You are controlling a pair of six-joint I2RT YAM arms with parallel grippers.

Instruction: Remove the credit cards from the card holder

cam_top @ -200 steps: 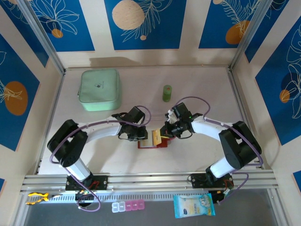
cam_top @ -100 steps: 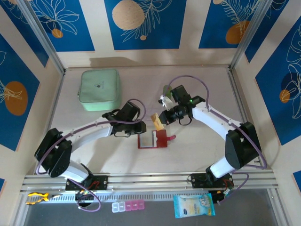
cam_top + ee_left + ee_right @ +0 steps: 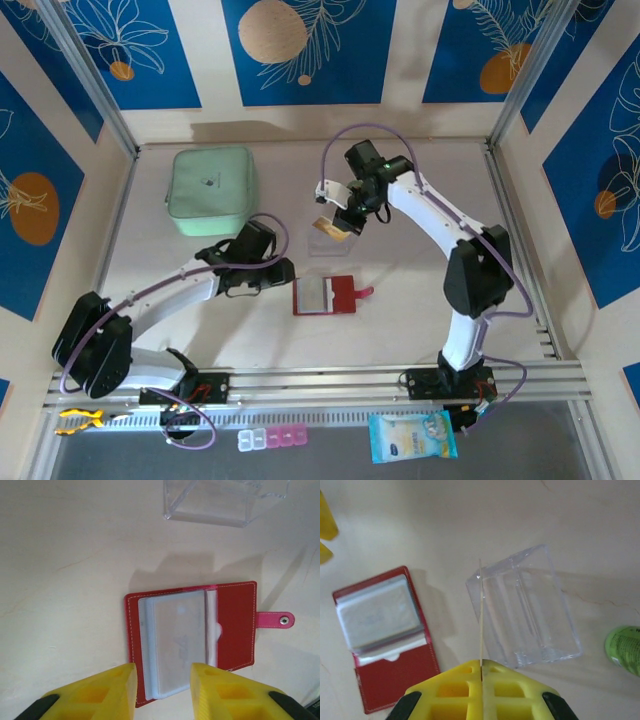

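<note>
Fingers [image 3: 451, 686] of the right end effector [image 3: 481, 670] are pressed together on a credit card [image 3: 480, 605], which is seen edge-on as a thin line rising straight out from between them. Just beyond the tips and slightly to one side, a clear plastic box [image 3: 525, 615] lies on the surface [image 3: 420, 520], and the card's far end overlaps the box's open edge in the wrist view. I cannot tell if they touch. Farther off to the side, a green bottle [image 3: 625, 650] shows at the frame's edge. On the opposite side, the card holder [image 3: 395, 685] lies open and flat, well apart from this end effector.

The left end effector [image 3: 162, 685] has its yellow fingers [image 3: 107, 692] apart with nothing between them. Directly ahead of the tips, the card holder's clear pockets [image 3: 177, 640] face up, and its strap tab [image 3: 275, 620] sticks out from the far side. From above, this end effector [image 3: 283, 272] sits just beside the card holder [image 3: 340, 296] without touching it. A mint-green pouch [image 3: 212, 190] lies behind it, close by.
</note>
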